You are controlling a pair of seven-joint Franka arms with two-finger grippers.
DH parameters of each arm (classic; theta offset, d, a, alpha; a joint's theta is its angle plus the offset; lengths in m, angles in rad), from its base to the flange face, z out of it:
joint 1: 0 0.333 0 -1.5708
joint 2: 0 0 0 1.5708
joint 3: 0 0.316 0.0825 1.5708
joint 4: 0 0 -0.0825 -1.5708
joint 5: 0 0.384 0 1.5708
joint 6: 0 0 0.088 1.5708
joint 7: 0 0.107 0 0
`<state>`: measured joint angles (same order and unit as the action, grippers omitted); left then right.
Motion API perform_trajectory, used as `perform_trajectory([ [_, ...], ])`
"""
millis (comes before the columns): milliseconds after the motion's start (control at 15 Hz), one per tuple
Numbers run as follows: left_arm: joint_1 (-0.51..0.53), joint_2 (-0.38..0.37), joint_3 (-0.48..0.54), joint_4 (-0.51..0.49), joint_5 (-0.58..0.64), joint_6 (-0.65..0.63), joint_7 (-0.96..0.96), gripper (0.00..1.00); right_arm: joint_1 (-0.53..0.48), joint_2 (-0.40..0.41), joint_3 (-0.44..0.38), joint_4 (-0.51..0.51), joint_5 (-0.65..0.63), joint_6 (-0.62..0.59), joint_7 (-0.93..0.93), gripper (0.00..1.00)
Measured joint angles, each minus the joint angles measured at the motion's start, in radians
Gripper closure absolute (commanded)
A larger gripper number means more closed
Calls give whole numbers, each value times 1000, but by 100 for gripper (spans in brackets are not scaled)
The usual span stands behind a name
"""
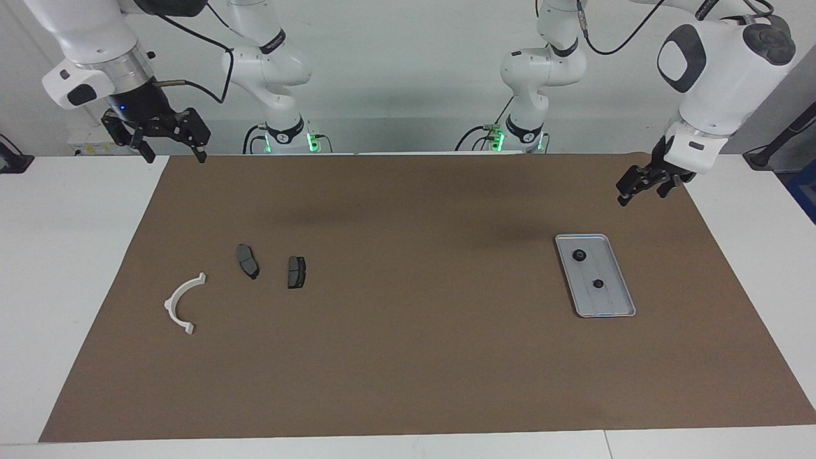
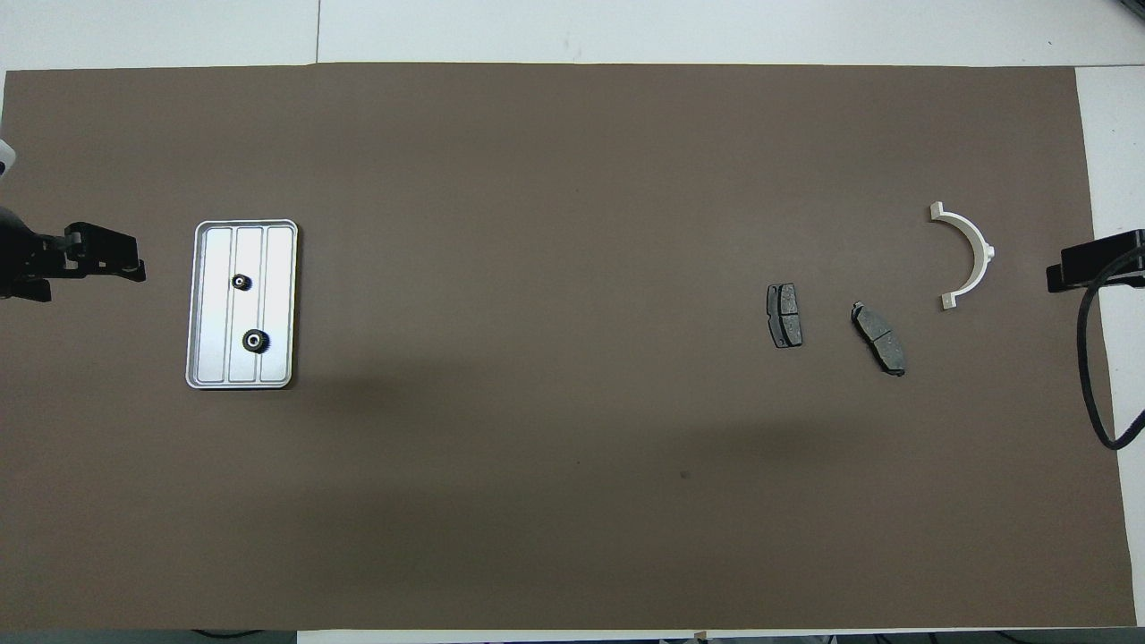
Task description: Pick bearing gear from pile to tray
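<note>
The light-grey tray (image 1: 607, 303) (image 2: 282, 304) lies on the brown mat toward the left arm's end. Two small black bearing gears (image 1: 579, 255) (image 1: 598, 284) rest in it, also seen from above (image 2: 241, 282) (image 2: 256, 341). The pile sits toward the right arm's end: two dark brake pads (image 1: 248, 261) (image 1: 296, 272) and a white arc bracket (image 1: 183, 303) (image 2: 966, 255). My left gripper (image 1: 641, 190) (image 2: 125, 265) hangs open and empty over the mat beside the tray. My right gripper (image 1: 175, 157) (image 2: 1073, 273) waits open and empty over the mat's edge.
The brown mat (image 1: 408, 357) covers most of the white table. A black cable (image 2: 1096, 376) loops down from the right arm at the mat's edge. Both arm bases stand at the robots' edge of the table.
</note>
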<state>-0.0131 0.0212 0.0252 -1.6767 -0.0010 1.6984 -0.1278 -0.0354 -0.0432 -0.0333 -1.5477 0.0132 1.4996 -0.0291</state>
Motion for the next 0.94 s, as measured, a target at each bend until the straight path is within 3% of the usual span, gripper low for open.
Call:
perform_trajectory([
  [935,4,3,-19,36,-17,-24,3,0,-1,0,0,1,0,-4,0,0],
])
